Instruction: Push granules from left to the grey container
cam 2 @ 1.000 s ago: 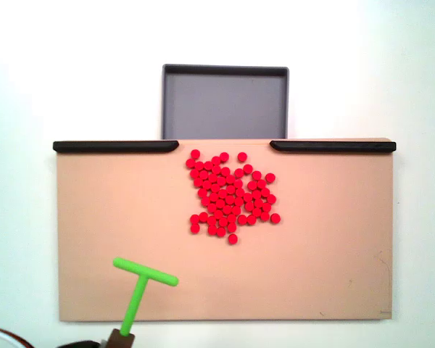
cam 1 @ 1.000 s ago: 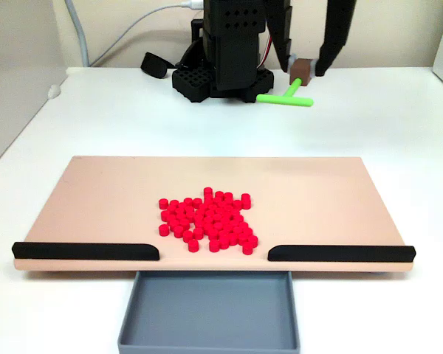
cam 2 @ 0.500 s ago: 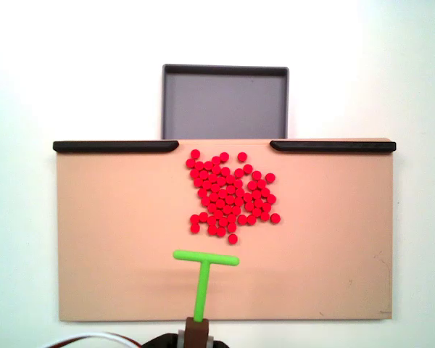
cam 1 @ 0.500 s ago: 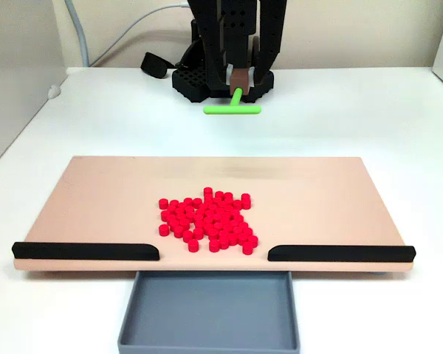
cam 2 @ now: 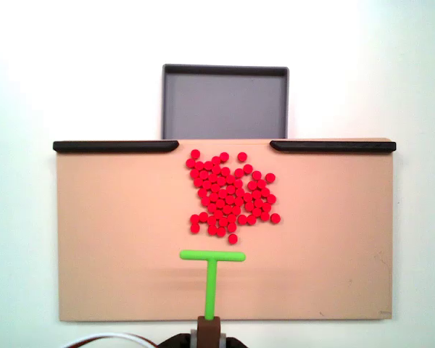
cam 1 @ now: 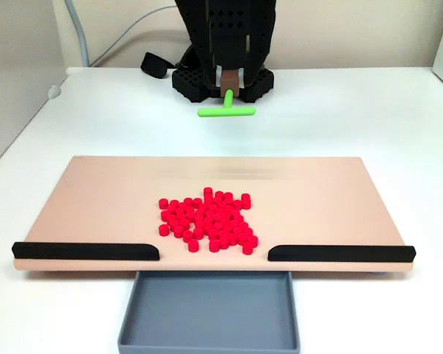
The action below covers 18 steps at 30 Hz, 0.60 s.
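**A:** Where do the granules (cam 2: 230, 197) sit?

**B:** In one loose red cluster on the tan board (cam 2: 116, 232), a little past its middle toward the edge with the two black strips (cam 2: 116, 146). In a fixed view (cam 1: 207, 222) from the front, the cluster lies just behind the gap between those strips, its front beads close to the board's edge.

**A:** And the grey container (cam 2: 225, 71)?

**B:** It lies on the white tabletop (cam 1: 369, 118) right against that edge of the board, lined up with the gap. The front view shows its floor (cam 1: 207, 317) bare, with no beads in it.

**A:** What is the claw (cam 1: 229, 80) doing?

**B:** It is closed around the brown block at the stem end of the green T-shaped pusher (cam 1: 227, 110). From the front the pusher hangs beyond the far edge of the board, crossbar level. From above, the claw (cam 2: 209, 332) sits at the bottom edge of the picture and the pusher (cam 2: 212, 275) lies over the board, stem pointing toward the beads and crossbar just short of the nearest bead, not touching it.

**A:** Is the crossbar resting on the board?

**B:** No, it is held up in the air.
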Each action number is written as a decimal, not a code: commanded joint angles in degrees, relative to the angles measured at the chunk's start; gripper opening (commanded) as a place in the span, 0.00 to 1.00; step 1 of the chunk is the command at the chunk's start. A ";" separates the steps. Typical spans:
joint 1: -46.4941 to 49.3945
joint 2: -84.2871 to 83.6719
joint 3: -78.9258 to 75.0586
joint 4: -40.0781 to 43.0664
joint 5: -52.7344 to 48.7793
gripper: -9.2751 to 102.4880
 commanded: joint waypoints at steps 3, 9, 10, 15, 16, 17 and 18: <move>0.53 0.00 -1.14 -0.18 -0.79 0.08; 0.97 -0.44 -1.14 -0.18 -0.18 0.08; 0.97 -0.44 -1.14 -0.18 -0.44 0.08; 1.32 -0.44 -1.32 -0.18 -2.72 0.08; 1.32 -0.44 -1.32 -0.18 -2.72 0.08; 0.88 -0.44 -1.32 -0.18 -2.46 0.08; 0.53 -0.44 -0.97 -0.18 -2.20 0.08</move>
